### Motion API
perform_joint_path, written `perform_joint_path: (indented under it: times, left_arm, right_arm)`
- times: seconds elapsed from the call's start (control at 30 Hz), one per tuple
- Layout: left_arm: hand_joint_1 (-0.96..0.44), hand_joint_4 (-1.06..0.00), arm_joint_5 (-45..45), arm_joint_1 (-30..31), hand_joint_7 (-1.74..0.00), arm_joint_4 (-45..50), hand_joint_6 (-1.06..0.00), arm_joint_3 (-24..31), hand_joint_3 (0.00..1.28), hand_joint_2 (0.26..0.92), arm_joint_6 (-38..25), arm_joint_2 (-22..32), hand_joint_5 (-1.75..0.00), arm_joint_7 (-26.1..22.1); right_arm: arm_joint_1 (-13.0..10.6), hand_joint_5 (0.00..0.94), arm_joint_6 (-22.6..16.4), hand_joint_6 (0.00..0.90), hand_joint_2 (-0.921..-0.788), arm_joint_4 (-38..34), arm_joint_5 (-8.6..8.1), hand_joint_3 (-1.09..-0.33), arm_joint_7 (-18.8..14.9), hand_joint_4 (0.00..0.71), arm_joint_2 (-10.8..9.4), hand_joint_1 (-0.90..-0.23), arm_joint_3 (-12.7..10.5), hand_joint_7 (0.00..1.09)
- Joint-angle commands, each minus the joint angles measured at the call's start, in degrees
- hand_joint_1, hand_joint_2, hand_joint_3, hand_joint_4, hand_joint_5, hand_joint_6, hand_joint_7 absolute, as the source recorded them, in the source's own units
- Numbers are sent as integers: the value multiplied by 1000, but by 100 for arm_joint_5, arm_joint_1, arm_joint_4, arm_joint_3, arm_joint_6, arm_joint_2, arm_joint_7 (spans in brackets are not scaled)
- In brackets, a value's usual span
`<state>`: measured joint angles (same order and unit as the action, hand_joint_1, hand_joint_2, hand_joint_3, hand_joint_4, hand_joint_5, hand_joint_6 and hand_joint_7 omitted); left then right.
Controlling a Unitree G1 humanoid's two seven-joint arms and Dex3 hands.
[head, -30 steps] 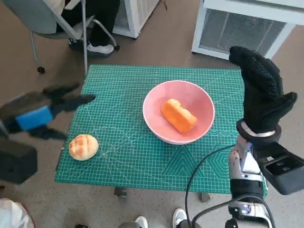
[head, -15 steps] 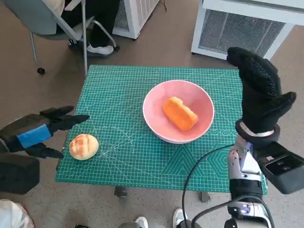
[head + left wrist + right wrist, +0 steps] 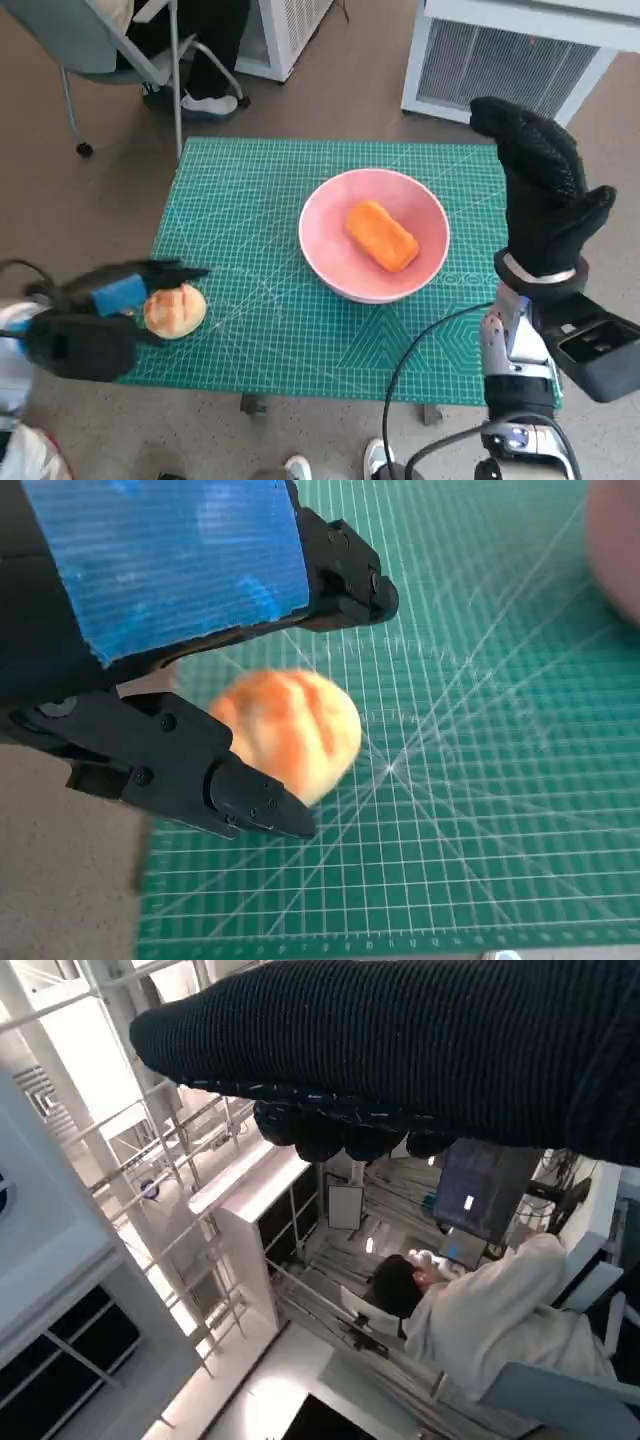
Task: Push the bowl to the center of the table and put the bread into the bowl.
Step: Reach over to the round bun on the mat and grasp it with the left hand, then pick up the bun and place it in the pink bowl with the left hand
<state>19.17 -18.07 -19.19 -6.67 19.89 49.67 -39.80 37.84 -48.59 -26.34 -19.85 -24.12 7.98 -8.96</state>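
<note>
Green cutting mat (image 3: 270, 200), brown floor around. Left hand (image 3: 180, 630) spread open around round bun (image 3: 290, 735) (contact unclear); right hand (image 3: 545, 200) raised, open, empty.

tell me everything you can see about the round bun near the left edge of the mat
The round bun is a small golden-orange roll with a paler crosshatch-scored top, soft-looking and whole. It sits upright on the green cutting mat near its left front corner, well apart from the pink bowl. The left hand reaches around it, fingers on either side; contact can't be confirmed.
</note>
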Motion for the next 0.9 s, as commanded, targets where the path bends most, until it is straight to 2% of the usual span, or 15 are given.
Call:
perform_joint_path:
  times: [0.03, 0.07, 0.1, 0.13, 0.17, 0.2, 0.23, 0.3, 0.43, 0.57, 0.73, 0.9]
  left_arm:
    - [-129, -527, 441, -290, -96, -773, -579, -313, 16, 870, 579, -221, -66, 636]
    - [-124, -553, 528, -344, -106, -964, -598, -370, 15, 876, 694, -267, -66, 795]
    - [-103, -630, 593, -390, -146, -1113, -667, -413, 16, 890, 786, -298, -87, 913]
    - [-89, -685, 676, -446, -214, -1287, -690, -460, 14, 901, 883, -324, -91, 1061]
    - [-72, -660, 737, -493, -421, -1423, -682, -496, 35, 905, 963, -342, -306, 1170]
    - [-46, -602, 810, -543, -746, -1555, -648, -535, 83, 911, 1035, -347, -640, 1285]
    - [-30, -584, 860, -584, -926, -1659, -645, -568, 97, 914, 1096, -349, -846, 1372]
    - [-15, -579, 905, -653, -1049, -1824, -660, -619, 96, 917, 1200, -328, -1032, 1485]
    - [-4, -574, 810, -752, -1065, -1879, -692, -624, 88, 919, 1301, -228, -1237, 1432]
    - [0, -553, 496, -899, -1028, -1533, -721, -465, 86, 920, 1195, -52, -1334, 1025]
    - [0, -538, -191, -1064, -1035, -599, -726, 13, 90, 920, 926, 186, -1349, 495]
    - [1, -557, -794, -1259, -1112, 161, -708, 492, 89, 920, 713, 95, -1270, 442]
  right_arm:
    - [-48, 479, 107, -1, -921, 34, 31, -904, -50, -1, 24, -573, 10, 699]
    - [-53, 480, 118, -1, -921, 47, 15, -904, -55, -1, 23, -573, 10, 700]
    - [-56, 481, 127, -1, -921, 55, 5, -903, -58, -1, 22, -576, 9, 701]
    - [-66, 482, 133, -1, -921, 74, -6, -902, -62, -1, 23, -577, 7, 702]
    - [-72, 482, 137, -1, -921, 87, -12, -901, -64, -1, 24, -580, 6, 704]
    - [-83, 483, 139, -1, -921, 107, -12, -899, -58, -1, 24, -583, 2, 706]
    - [-91, 485, 141, -1, -921, 121, -12, -896, -54, -1, 25, -587, -1, 715]
    - [-108, 486, 145, -1, -921, 150, -5, -894, -38, -1, 31, -591, -14, 722]
    - [-131, 488, 134, -1, -921, 174, 16, -889, -11, -1, 52, -595, -47, 731]
    - [-133, 490, 122, -1, -921, 172, 39, -885, 12, -1, 77, -597, -79, 735]
    - [-120, 494, 120, -1, -921, 177, 60, -883, 16, -1, 109, -587, -101, 736]
    - [-91, 495, 79, -1, -921, 144, 54, -880, -9, -1, 122, -578, -125, 736]
